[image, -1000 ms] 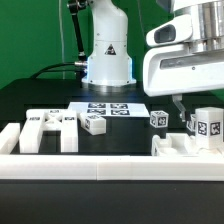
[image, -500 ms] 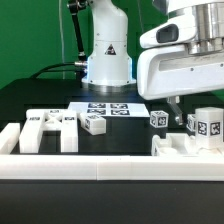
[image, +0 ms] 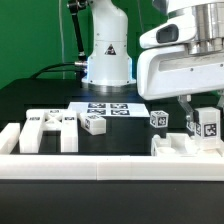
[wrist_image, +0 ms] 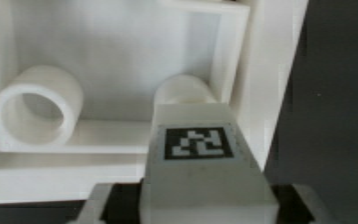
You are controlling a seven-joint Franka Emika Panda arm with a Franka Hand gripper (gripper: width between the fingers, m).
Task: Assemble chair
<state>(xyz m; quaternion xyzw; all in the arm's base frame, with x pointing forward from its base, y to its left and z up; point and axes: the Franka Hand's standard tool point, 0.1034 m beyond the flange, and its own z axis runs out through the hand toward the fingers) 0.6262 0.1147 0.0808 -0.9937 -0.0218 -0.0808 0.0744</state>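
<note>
- The gripper (image: 203,112) has closed since a second ago: its jaws, then spread wide, now clench the chair leg (image: 208,127).
- The leg stands upright near the table's (image: 40,95) edge on the exterior view's right, where it stood before.
- It is smooth white plastic, rounded at one end, with a flat face bearing a black-and-white square tag (wrist_image: 197,142).
- Beside it lies a white box-like chair frame (wrist_image: 229,60) with a rounded stub (wrist_image: 43,100).
</note>
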